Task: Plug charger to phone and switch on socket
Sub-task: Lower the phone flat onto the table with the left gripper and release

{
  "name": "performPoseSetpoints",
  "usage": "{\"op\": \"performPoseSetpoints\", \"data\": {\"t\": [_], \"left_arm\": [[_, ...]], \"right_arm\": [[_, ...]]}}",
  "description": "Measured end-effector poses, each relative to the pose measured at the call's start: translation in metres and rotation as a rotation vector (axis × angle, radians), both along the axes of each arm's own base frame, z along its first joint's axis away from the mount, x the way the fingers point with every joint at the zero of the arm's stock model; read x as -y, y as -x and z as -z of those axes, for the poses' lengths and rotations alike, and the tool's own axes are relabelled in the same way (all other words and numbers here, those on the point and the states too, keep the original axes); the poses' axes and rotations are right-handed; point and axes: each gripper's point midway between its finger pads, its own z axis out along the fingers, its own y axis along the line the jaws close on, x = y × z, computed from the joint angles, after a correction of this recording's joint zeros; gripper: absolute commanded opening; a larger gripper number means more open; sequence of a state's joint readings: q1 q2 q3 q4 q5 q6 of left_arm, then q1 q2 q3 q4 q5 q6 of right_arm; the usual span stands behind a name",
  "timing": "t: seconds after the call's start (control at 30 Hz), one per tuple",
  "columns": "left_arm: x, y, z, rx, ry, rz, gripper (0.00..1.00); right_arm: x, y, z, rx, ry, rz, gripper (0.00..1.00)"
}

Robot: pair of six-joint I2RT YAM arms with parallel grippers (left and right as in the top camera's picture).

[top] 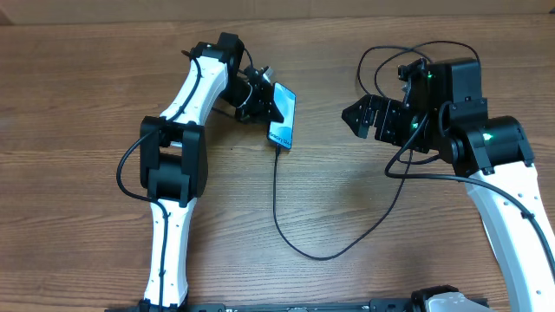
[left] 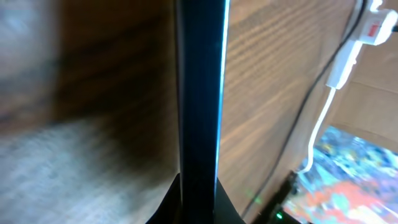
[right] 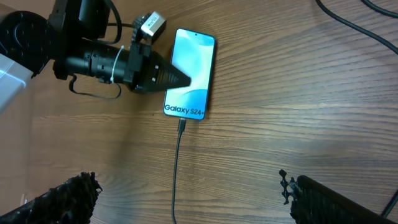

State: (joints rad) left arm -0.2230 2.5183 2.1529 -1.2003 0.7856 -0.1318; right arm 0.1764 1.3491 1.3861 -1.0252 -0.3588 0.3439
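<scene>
The phone point(top: 283, 114) is held tilted off the table at mid-table, its light blue screen reading "Galaxy S24+" in the right wrist view point(right: 193, 62). My left gripper point(top: 263, 102) is shut on its left edge; in the left wrist view the phone point(left: 200, 93) shows edge-on between the jaws point(left: 199, 202). The charger cable point(top: 279, 208) has its tip in the phone's near end point(right: 181, 126) and loops towards the right arm. My right gripper point(top: 357, 117) is open and empty, right of the phone, its fingers point(right: 193, 199) spread above the cable. The socket point(left: 375, 26) shows only in the left wrist view.
The socket's thick white cord point(left: 320, 118) trails from it. Black arm cables point(top: 381, 59) loop at the back right. A colourful patterned surface point(left: 351, 180) lies beyond the table edge in the left wrist view.
</scene>
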Motion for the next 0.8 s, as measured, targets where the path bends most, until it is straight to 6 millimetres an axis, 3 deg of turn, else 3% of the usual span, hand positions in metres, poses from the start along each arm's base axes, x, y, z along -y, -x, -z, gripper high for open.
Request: {"op": "performPoseSetpoints", "data": {"t": [0.23,0.33,0.4,0.43,0.47,0.5,0.53,0.63,0.8], "left_arm": [[-0.007,-0.003,0.007,0.018,-0.059,0.000,0.11],[-0.009,-0.003,0.009,0.021,-0.072,0.000,0.24],[-0.012,-0.003,0.011,0.023,-0.093,-0.002,0.26],[-0.013,-0.004,0.012,0.024,-0.101,-0.003,0.31],[-0.014,-0.004,0.013,0.025,-0.110,-0.004,0.45],[-0.016,-0.004,0.014,0.025,-0.123,-0.005,0.69],[-0.019,-0.004,0.016,0.024,-0.142,-0.006,0.83],[-0.023,-0.003,0.017,0.027,-0.173,-0.007,0.98],[-0.027,-0.004,0.014,0.035,-0.205,-0.009,1.00]], "right_arm": [[0.001,-0.001,0.000,0.003,0.006,0.005,1.00],[0.001,-0.001,0.000,0.004,0.007,0.006,1.00],[0.002,-0.001,0.000,0.006,0.008,0.006,1.00],[0.002,-0.001,0.000,0.005,0.008,0.007,1.00],[0.002,-0.002,0.000,0.006,0.009,0.007,1.00],[0.002,-0.002,0.000,0.006,0.013,0.010,1.00],[0.003,-0.002,0.000,0.007,0.015,0.012,1.00],[0.004,-0.002,0.001,0.008,0.019,0.015,1.00],[0.008,0.000,0.004,-0.007,0.043,0.029,1.00]]}}
